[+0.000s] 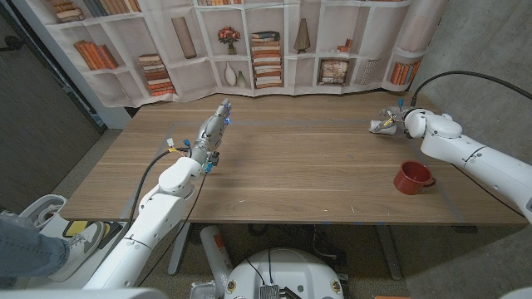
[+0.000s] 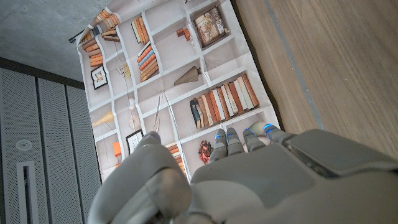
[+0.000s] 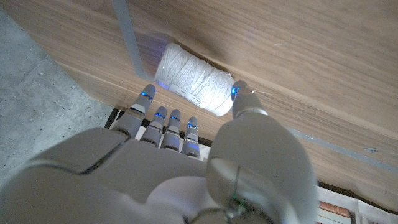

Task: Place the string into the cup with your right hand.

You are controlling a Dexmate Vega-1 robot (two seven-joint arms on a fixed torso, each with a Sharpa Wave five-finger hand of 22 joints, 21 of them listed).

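Observation:
A spool of white string (image 3: 193, 86) lies on its side on the wooden table, near the far right corner (image 1: 381, 126). My right hand (image 1: 392, 121) reaches over it, fingers (image 3: 163, 119) stretched along one side and the thumb tip (image 3: 240, 94) touching its end; no grip has closed around the spool. The red cup (image 1: 412, 177) stands upright nearer the front edge, a little to the right of that hand. My left hand (image 1: 213, 133) is raised over the table's left half, fingers (image 2: 239, 138) straight, and holds nothing.
The table's right edge (image 1: 445, 158) runs close beside the cup and the string. A bookshelf-print curtain (image 1: 249, 41) hangs behind the table. A person's leg and shoe (image 1: 33, 245) show at the lower left, off the table.

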